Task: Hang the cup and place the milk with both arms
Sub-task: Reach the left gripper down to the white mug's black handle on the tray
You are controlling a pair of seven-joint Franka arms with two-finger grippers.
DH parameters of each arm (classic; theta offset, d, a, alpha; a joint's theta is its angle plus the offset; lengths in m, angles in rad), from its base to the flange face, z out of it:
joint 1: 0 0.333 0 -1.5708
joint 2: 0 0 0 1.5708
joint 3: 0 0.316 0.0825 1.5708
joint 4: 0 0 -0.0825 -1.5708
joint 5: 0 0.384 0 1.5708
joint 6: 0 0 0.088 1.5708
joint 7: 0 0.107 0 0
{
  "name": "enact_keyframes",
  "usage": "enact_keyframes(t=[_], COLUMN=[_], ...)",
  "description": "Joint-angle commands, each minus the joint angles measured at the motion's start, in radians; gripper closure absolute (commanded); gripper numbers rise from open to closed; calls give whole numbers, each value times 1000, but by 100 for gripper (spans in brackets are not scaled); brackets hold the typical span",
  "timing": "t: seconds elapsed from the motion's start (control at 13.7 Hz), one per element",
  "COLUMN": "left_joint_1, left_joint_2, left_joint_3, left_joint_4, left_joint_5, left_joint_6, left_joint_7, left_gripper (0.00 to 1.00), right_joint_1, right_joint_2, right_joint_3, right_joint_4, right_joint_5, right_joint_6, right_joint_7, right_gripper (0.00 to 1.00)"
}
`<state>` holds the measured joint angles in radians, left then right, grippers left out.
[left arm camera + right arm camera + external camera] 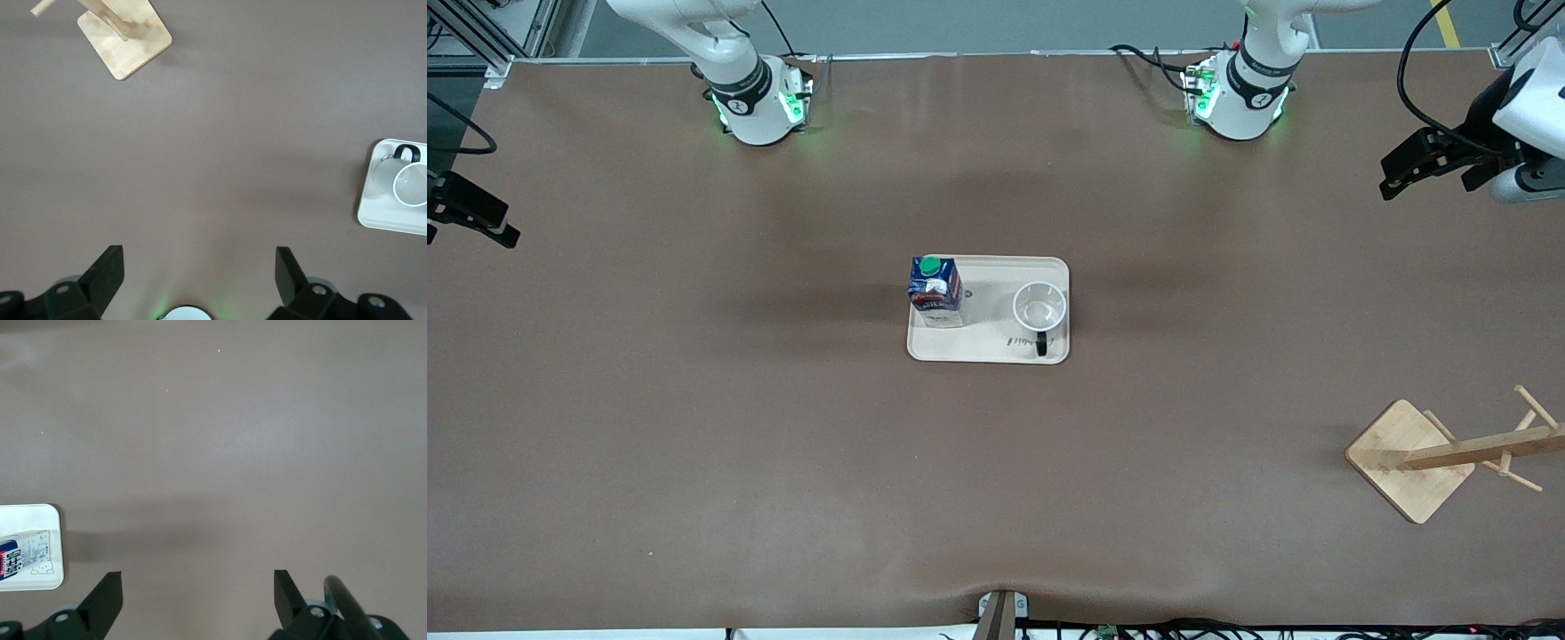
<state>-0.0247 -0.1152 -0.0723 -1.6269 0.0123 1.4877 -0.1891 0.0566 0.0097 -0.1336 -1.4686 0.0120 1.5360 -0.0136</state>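
Note:
The cup (1040, 307), white with a black handle, stands upright on a cream tray (987, 351) in the middle of the table. The milk (935, 289), dark blue with a green cap, stands on the same tray beside the cup, toward the right arm's end. My left gripper (1394, 178) is open and empty, up over the left arm's end of the table. My right gripper (503, 233) is open and empty, up over the right arm's end. The left wrist view shows the left gripper (200, 267), the cup (408, 181) and the tray (380, 217). The right wrist view shows the right gripper (198, 587), the milk (23, 557) and the tray (33, 513).
A wooden cup rack (1409, 458) with pegs on a square base stands at the left arm's end of the table, nearer to the front camera than the tray. It also shows in the left wrist view (125, 40). Brown tabletop surrounds the tray.

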Motion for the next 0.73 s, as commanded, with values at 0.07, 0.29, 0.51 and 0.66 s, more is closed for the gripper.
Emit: enact_keyframes(t=[0.07, 0.29, 0.51, 0.66], left_joint_1=[3, -4, -17, -18], left_joint_2=[12, 37, 57, 95], left_joint_3=[-1, -3, -42, -87], left_joint_4=[38, 58, 30, 28], left_joint_5=[18, 18, 18, 17], left_joint_6=[-24, -24, -15, 3], left_joint_7=[19, 14, 2, -24], left_gripper=[0, 0, 0, 0], right_joint_1=[3, 5, 5, 6], right_joint_2=[6, 6, 12, 13], right_joint_3=[3, 3, 3, 3], right_joint_4=[11, 11, 11, 11], right_joint_5=[2, 2, 2, 3], right_joint_6=[-2, -4, -2, 1], right_joint_7=[4, 4, 4, 4], right_gripper=[0, 0, 0, 0])
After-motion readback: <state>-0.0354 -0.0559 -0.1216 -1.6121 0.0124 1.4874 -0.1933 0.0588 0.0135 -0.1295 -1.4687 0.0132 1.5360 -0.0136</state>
